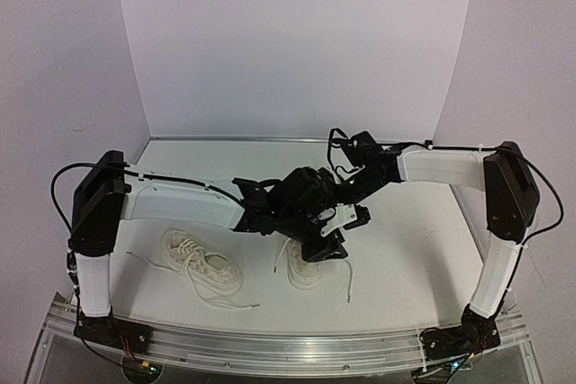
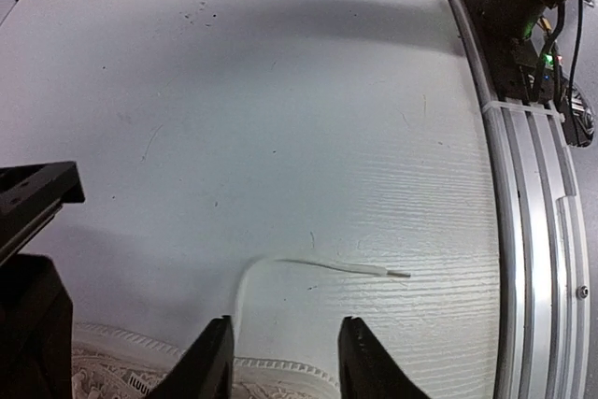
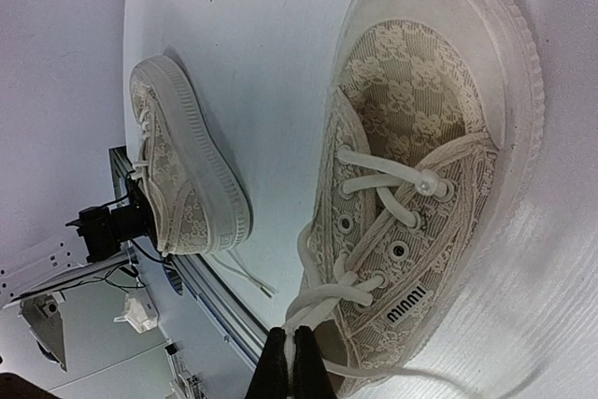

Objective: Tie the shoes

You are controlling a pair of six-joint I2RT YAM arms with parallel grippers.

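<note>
Two cream-white lace-patterned shoes lie on the white table. The left shoe [image 1: 202, 263] [image 3: 182, 161] rests on its own with loose laces around it. Both grippers hang over the right shoe [image 1: 304, 272] [image 3: 420, 165]. My right gripper [image 3: 290, 366] [image 1: 315, 222] is shut on a white lace [image 3: 327, 301] pulled from the top eyelets. My left gripper [image 2: 285, 357] [image 1: 324, 251] is open just above that shoe's sole edge [image 2: 280, 366], with nothing between its fingers. A free lace end [image 2: 369, 270] [image 1: 349, 287] curls on the table just beyond the left fingertip [image 2: 213, 352].
An aluminium rail [image 1: 288, 343] [image 2: 533, 231] runs along the near table edge, with the right arm's base [image 2: 519, 7] on it. A white backdrop [image 1: 297, 42] closes the far side. The right arm's black body [image 2: 33, 259] sits close beside my left gripper.
</note>
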